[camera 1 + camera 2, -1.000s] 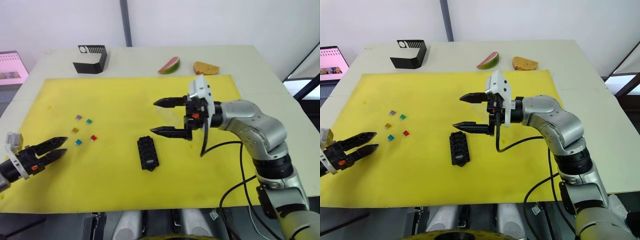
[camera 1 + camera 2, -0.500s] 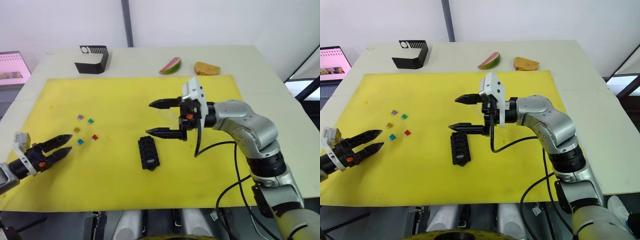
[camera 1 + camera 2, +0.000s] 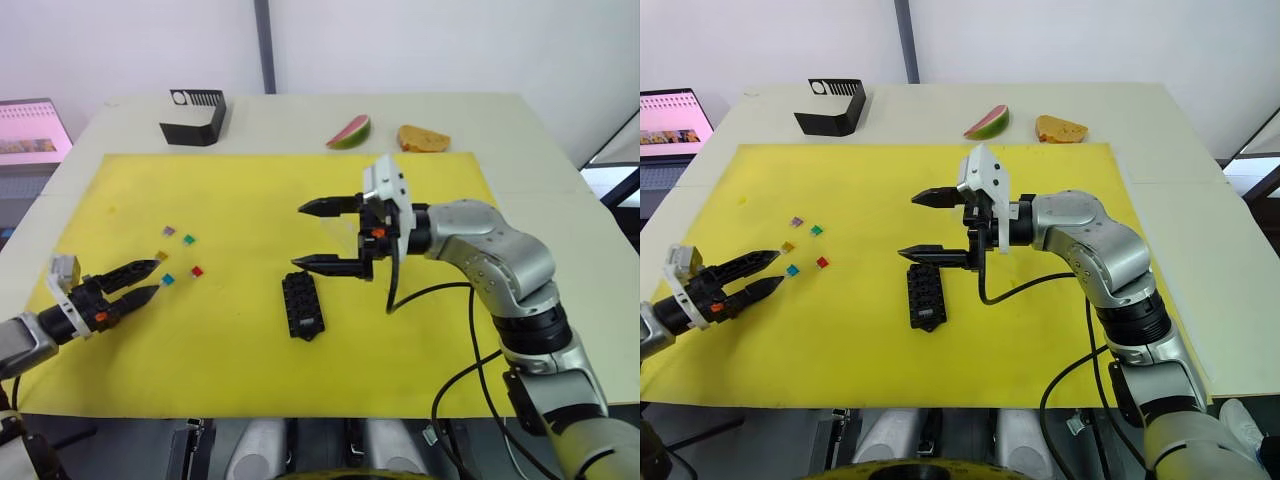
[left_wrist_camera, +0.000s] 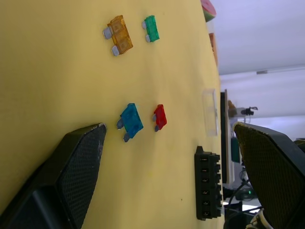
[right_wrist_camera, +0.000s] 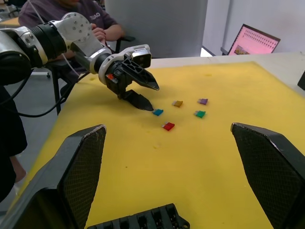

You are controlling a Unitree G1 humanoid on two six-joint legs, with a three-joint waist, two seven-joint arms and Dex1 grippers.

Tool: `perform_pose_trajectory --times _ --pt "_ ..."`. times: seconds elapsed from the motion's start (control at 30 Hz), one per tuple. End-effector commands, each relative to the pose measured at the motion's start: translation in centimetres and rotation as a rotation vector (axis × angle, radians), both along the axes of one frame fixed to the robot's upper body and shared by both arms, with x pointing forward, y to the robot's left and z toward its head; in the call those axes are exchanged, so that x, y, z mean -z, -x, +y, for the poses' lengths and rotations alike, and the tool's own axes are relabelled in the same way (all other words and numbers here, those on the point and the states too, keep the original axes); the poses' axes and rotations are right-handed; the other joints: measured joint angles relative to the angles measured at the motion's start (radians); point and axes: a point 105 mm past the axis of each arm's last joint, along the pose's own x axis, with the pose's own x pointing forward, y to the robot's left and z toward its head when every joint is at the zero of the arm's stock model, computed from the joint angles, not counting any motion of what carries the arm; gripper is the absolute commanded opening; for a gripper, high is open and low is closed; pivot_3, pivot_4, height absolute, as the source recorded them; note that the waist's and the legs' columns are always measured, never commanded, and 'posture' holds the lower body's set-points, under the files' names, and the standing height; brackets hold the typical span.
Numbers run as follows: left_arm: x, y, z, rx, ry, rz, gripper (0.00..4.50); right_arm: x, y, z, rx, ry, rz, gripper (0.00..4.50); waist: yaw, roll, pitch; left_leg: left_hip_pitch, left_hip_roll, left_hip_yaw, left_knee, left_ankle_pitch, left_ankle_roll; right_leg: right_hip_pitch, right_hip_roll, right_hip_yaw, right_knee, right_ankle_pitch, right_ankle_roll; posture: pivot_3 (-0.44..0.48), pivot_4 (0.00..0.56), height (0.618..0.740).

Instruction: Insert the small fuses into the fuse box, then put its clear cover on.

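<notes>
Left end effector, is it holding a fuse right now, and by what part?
No, nothing is held. The left end effector is open, with the blue fuse on the mat just ahead of its fingers.

Left claw [image 3: 147,279] low over the yellow mat [image 3: 250,360], fingers parted, tips just beside the blue fuse [image 3: 167,280]. Red fuse [image 3: 197,271], tan fuse [image 3: 162,256], teal fuse [image 3: 188,240] and purple fuse [image 3: 168,231] scattered nearby. Right claw [image 3: 312,236] spread wide above the fuse box [image 3: 302,305].

Head eyes look down over the surface [image 3: 300,190]; wrist views skim low, facing each other, sharing the fuses [image 4: 130,121].
</notes>
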Motion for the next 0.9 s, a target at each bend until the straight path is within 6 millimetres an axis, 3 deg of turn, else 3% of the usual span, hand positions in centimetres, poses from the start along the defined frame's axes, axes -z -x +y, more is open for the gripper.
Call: perform_pose_trajectory --times 0.03,0.47,0.6,0.9 --pt "1.2 -0.4 -1.0 0.032 0.002 0.048 4.5 -0.8 0.3 0.1 -0.004 -0.004 -0.047 4.43 0.0 0.0 0.0 0.0 0.0 0.0 0.0 0.0 0.0 0.0 0.0 0.0 0.0 0.0 0.0 0.0 0.15 0.74" --pt "2.3 -1.0 -1.3 0.02 0.001 0.054 4.5 0.0 0.1 -0.6 0.019 0.052 -0.059 4.43 0.002 0.004 -0.001 0.001 0.0 0.0 0.0 0.0 0.0 0.001 -0.001 0.0 0.0 0.0 0.0 0.0 0.15 0.74" --pt "2.5 -1.1 -1.3 0.023 -0.012 0.058 3.16 -0.1 0.0 -0.7 0.019 0.053 -0.063 4.5 0.001 0.004 -0.001 0.001 0.0 0.0 0.0 0.0 0.0 0.001 -0.001 0.0 0.0 0.0 0.0 0.0 0.15 0.74" --pt "2.6 -1.2 -1.2 0.009 -0.009 0.061 3.16 -0.2 -0.2 -0.6 0.019 0.057 -0.07 4.5 0.001 0.004 -0.001 0.001 0.0 0.0 0.0 0.0 0.0 0.001 -0.001 0.0 0.0 0.0 0.0 0.0 0.15 0.74"
